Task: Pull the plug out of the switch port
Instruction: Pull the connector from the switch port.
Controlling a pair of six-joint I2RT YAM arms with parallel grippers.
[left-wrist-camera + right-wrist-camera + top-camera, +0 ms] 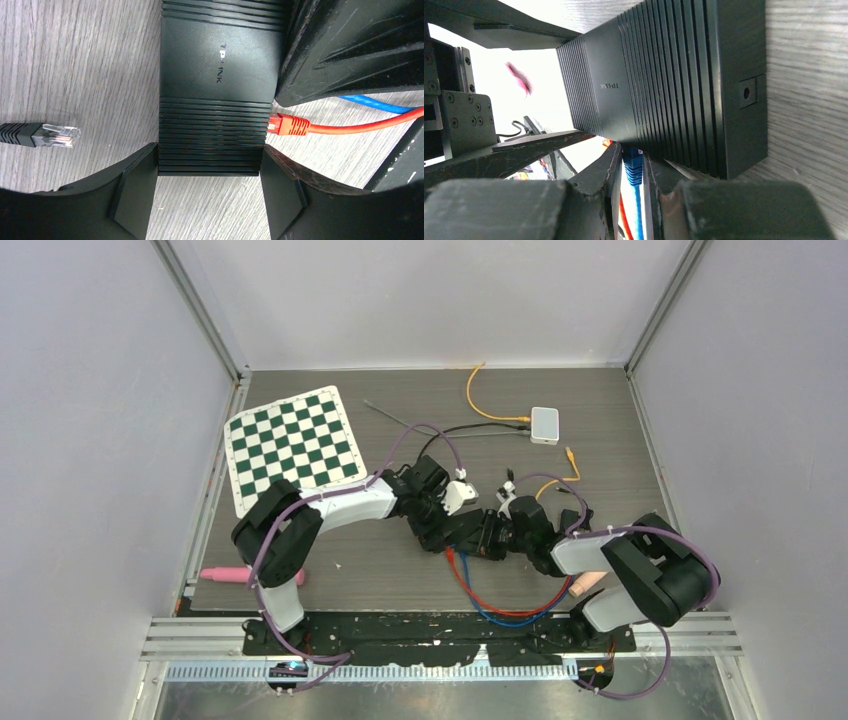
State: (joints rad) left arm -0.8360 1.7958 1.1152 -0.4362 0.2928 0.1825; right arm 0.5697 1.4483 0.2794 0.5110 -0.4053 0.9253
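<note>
The black TP-Link switch (215,75) lies flat on the wooden table, mostly hidden under both grippers in the top view. My left gripper (210,195) is shut on the switch's near end, one finger on each side. A blue plug (633,167) sits in a port on the switch's side (664,90). My right gripper (633,185) is shut on that blue plug, its fingers tight on both sides. A red plug (287,125) is in the neighbouring port. The right gripper's body fills the upper right of the left wrist view.
A loose black plug (45,135) with a clear tip lies left of the switch. Red (480,595) and blue (510,618) cables loop toward the near edge. A chessboard (293,445), a white box (544,425) with an orange cable (480,405) and a pink object (235,575) lie around.
</note>
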